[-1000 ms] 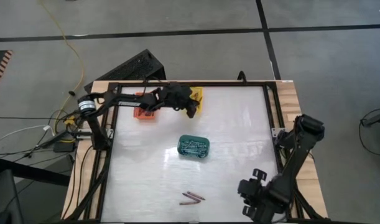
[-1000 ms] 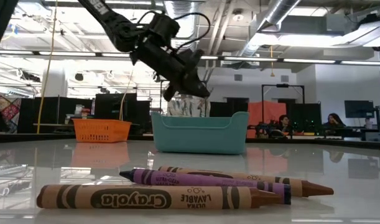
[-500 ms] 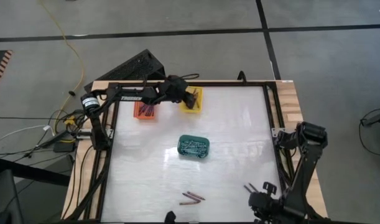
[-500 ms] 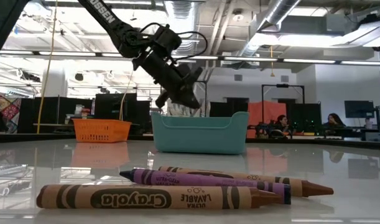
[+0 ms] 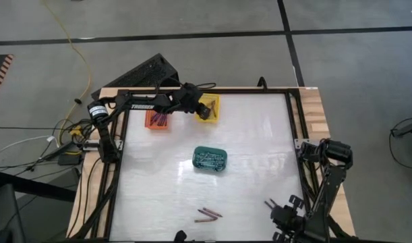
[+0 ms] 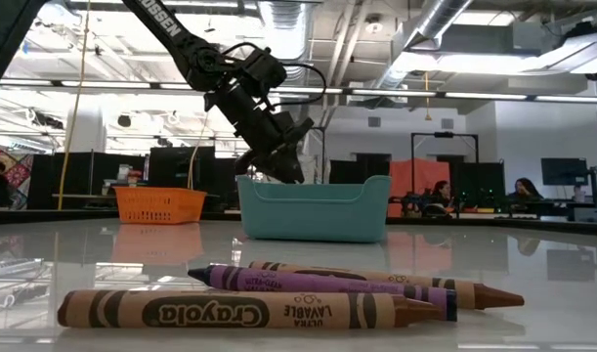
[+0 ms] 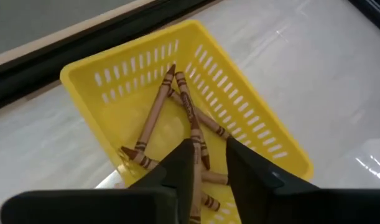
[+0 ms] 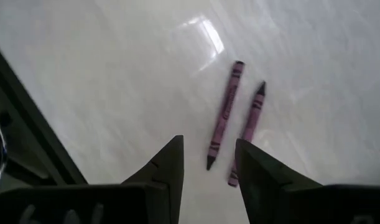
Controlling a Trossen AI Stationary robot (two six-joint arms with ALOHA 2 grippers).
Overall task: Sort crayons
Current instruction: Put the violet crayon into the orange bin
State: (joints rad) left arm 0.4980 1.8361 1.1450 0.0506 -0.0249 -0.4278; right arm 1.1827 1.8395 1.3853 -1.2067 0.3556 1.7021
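Three baskets sit on the desk (image 5: 259, 155): orange (image 5: 156, 119), yellow (image 5: 209, 108), green (image 5: 210, 159). Three crayons (image 6: 278, 293) lie at the near edge. Left gripper (image 7: 208, 165), jaws slightly spread, has dropped over the yellow basket; right gripper (image 8: 208, 165), jaws spread, has withdrawn above two purple crayons (image 8: 236, 124).

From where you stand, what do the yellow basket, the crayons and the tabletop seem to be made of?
Yellow basket: likely moulded plastic, smooth, with rows of slots in its walls. Crayons: wax sticks in printed paper wrappers, matt, with bare tips showing. Tabletop: a glossy white sheet, perhaps laminate or acrylic, since it mirrors the lights and baskets; the look leaves that open.
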